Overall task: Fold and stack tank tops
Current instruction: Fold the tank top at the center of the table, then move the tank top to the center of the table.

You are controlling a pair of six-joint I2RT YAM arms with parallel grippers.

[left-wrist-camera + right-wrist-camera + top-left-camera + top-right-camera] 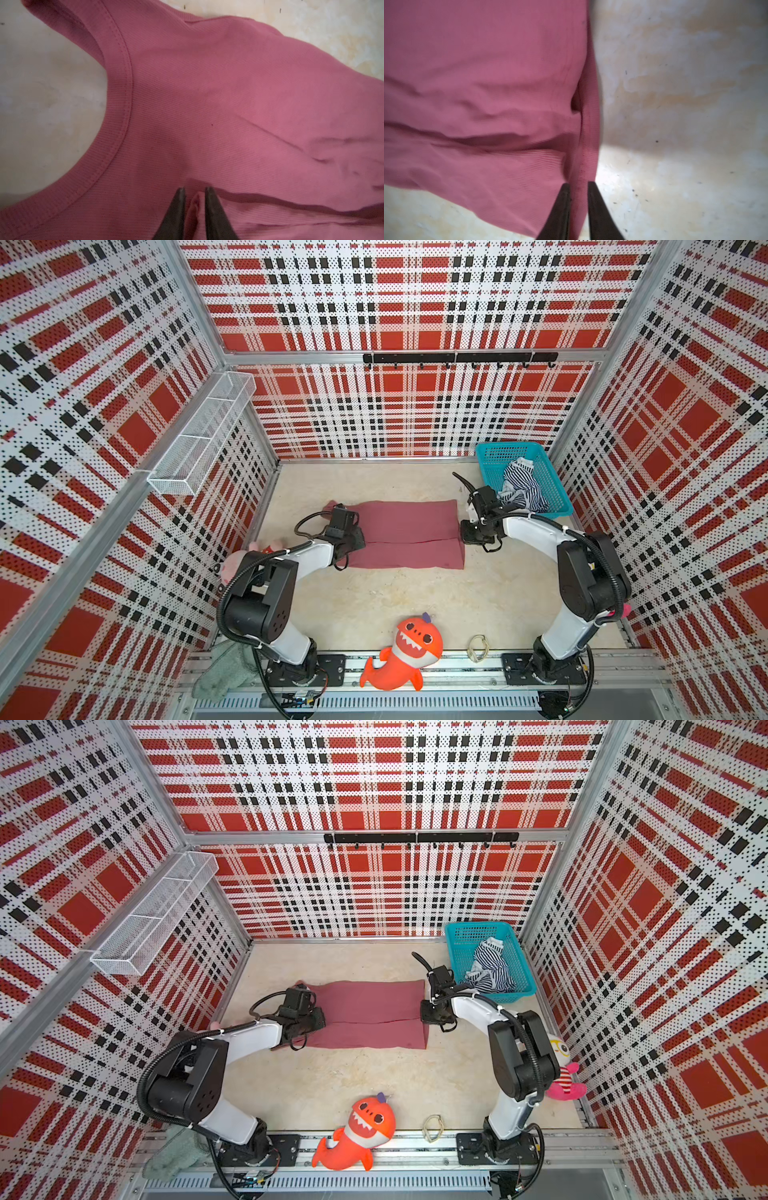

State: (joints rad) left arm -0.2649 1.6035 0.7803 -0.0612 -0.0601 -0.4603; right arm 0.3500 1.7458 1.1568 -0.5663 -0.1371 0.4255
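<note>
Maroon-pink tank top (409, 526): flat on my bench (374, 605), unfolded.
Striped tank top (521, 489): crumpled inside the teal basket (490, 460).

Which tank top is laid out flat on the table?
The plain maroon-pink tank top; the navy-and-white striped tank top lies crumpled in the teal plastic basket.

A lab robot cell: perforated plaid walls (415, 302), aluminium frame (291, 358).

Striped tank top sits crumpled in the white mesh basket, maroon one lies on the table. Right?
No: the striped tank top sits crumpled in the teal basket, as both top views show. The maroon one does lie on the table.
</note>
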